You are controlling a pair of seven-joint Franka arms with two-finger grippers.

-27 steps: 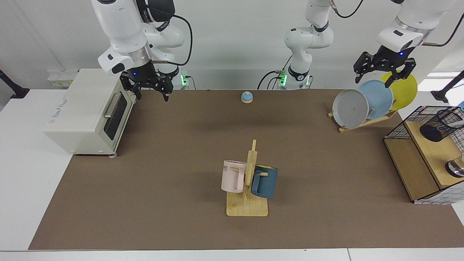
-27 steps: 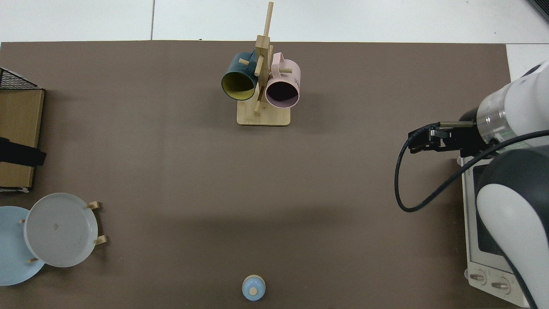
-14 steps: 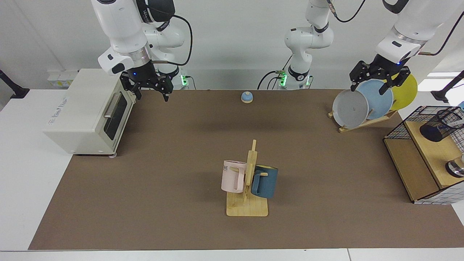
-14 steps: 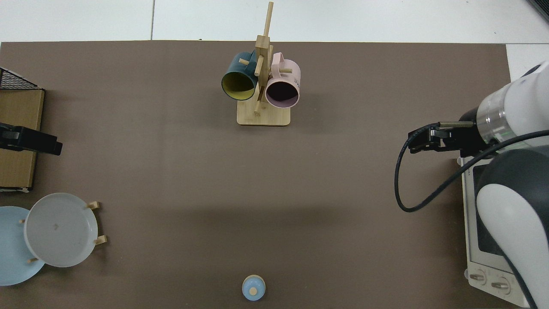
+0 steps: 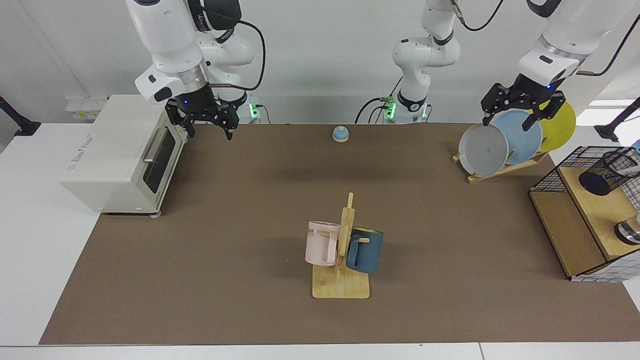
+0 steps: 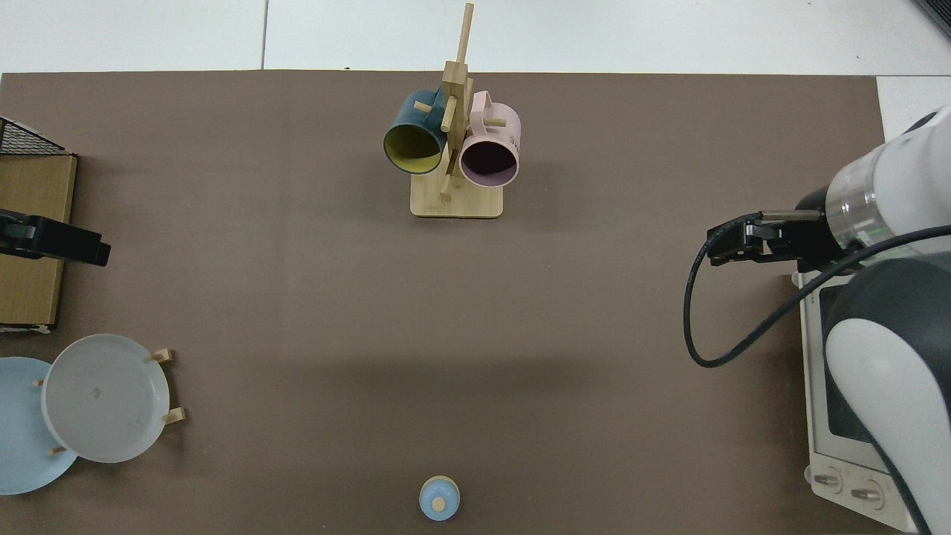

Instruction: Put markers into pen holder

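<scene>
My left claw [image 5: 521,111] hangs spread and empty above the plates [image 5: 500,142] in their rack at the far corner of the bench [image 5: 225,240]. The pen holder [image 5: 607,172] sits tilted inside the wire basket [image 5: 550,175], with a marker [image 5: 629,171] poking from its mouth. My right arm waits, its claw [image 5: 207,125] spread beside the toaster oven [image 5: 120,155].

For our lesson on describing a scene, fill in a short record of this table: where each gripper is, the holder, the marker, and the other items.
left gripper: open, raised over the plates
right gripper: open, waiting beside the cream toaster oven
black wire-mesh pen holder: on the wooden shelf, inside the wire frame
marker: white barrel showing in the pen holder
centre: pink mug and blue mug on a wooden rack
</scene>
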